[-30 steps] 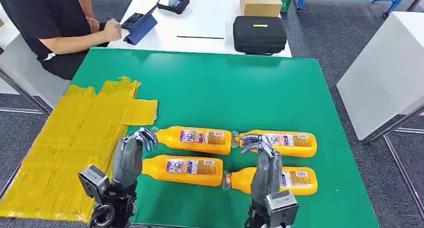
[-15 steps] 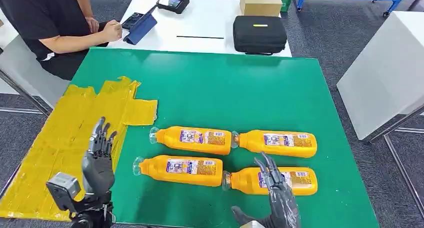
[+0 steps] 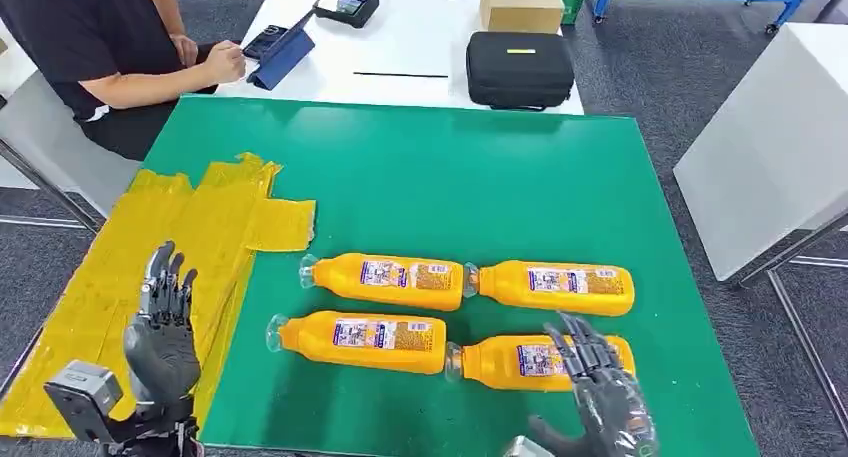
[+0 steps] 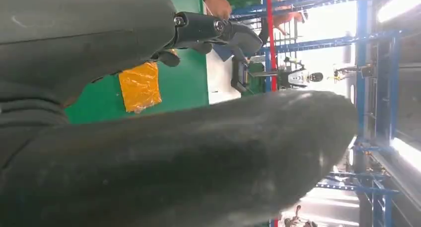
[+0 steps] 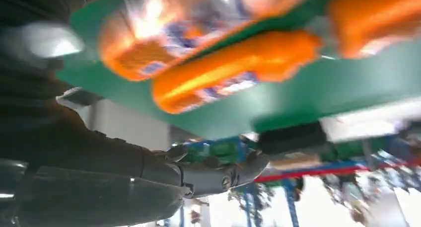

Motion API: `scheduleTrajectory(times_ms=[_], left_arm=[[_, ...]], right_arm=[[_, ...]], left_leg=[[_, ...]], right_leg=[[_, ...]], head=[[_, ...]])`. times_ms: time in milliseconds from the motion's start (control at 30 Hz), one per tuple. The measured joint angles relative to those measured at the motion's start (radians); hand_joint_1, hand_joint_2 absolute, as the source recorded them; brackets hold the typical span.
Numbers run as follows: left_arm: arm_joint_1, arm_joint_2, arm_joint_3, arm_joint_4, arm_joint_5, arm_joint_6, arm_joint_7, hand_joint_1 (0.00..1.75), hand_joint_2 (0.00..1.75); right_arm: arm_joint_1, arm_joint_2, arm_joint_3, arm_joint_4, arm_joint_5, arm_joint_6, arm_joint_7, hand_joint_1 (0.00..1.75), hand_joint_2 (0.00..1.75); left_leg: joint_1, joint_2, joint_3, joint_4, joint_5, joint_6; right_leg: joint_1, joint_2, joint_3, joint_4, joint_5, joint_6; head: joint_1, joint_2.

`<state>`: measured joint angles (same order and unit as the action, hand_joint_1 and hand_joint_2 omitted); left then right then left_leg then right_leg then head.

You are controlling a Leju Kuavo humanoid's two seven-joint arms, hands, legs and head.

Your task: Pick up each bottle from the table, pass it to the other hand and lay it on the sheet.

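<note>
Several orange bottles lie on their sides on the green table [image 3: 450, 177]: two in a far row [image 3: 385, 280] [image 3: 555, 287] and two in a near row [image 3: 360, 339] [image 3: 520, 362]. The crumpled yellow sheet [image 3: 170, 247] covers the table's left side. My left hand [image 3: 160, 337] is raised over the sheet's near part, fingers spread, holding nothing. Low at the near edge, my right hand [image 3: 605, 402] is open, with its fingertips over the end of the near right bottle. The right wrist view is blurred and shows orange bottles [image 5: 233, 70] beyond the open fingers [image 5: 208, 175].
A person in black sits at the far left by a white table [image 3: 400, 47] holding a tablet [image 3: 280, 52], a black case [image 3: 520, 69] and a cardboard box [image 3: 521, 2]. Another white table [image 3: 770, 127] stands to the right. Grey floor surrounds the green table.
Both hands have dropped toward the near edge and spread outward: the left over the yellow sheet, the right past the near right bottle. Their fingers have uncurled. The bottles have not moved.
</note>
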<state>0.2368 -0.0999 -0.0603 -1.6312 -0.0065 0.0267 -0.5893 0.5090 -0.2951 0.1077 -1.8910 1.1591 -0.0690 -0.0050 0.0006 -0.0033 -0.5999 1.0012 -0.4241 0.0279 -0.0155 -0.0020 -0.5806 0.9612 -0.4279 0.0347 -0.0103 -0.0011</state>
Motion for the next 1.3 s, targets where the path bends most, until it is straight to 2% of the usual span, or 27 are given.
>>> scheduleTrajectory(times_ms=[167,333,500,633,1033,1300], left_arm=[[0.01,0.002,0.014,0.0,0.017,-0.002,-0.013,0.0,0.0],[0.015,0.002,0.018,0.0,0.035,0.009,-0.019,0.0,0.0],[0.029,0.003,0.029,-0.001,0.06,0.019,-0.021,0.0,0.0],[0.04,0.004,0.04,-0.002,0.071,0.022,-0.023,0.0,0.0],[0.048,0.005,0.056,-0.002,0.078,0.026,-0.024,0.0,0.0],[0.055,0.005,0.058,-0.008,0.08,0.033,-0.031,0.0,0.0]], right_arm=[[0.085,-0.097,-0.103,0.01,-0.094,-0.012,0.014,0.0,1.75],[0.12,-0.182,-0.121,0.026,-0.186,-0.01,0.086,0.0,1.75],[0.117,-0.265,-0.121,0.093,-0.292,-0.011,0.077,0.0,1.75],[0.077,-0.311,-0.108,0.153,-0.325,-0.013,0.067,0.0,1.75],[0.002,-0.35,-0.062,0.237,-0.328,-0.027,0.058,0.0,1.75],[-0.118,-0.342,0.023,0.314,-0.295,-0.056,0.018,0.0,1.75]], left_leg=[[-0.002,0.0,0.0,0.0,-0.001,0.001],[-0.002,0.0,0.0,0.0,-0.001,0.001],[-0.002,0.0,0.0,0.0,-0.001,0.001],[-0.002,0.001,0.001,0.0,-0.001,0.002],[-0.002,0.001,0.0,0.0,-0.001,0.002],[-0.002,0.001,0.001,0.0,0.0,0.002]], right_leg=[[-0.001,0.0,0.0,0.0,0.0,0.0],[-0.002,0.0,0.0,0.0,0.0,0.001],[-0.002,0.001,0.001,0.0,0.0,0.001],[-0.002,0.001,0.0,0.0,0.0,0.001],[-0.002,0.001,0.001,0.0,0.0,0.001],[-0.002,0.001,0.001,0.0,0.001,0.001]], head=[[0.0,0.0],[0.0,0.0],[0.0,0.0],[0.0,0.0],[0.0,0.0],[0.0,0.0]])
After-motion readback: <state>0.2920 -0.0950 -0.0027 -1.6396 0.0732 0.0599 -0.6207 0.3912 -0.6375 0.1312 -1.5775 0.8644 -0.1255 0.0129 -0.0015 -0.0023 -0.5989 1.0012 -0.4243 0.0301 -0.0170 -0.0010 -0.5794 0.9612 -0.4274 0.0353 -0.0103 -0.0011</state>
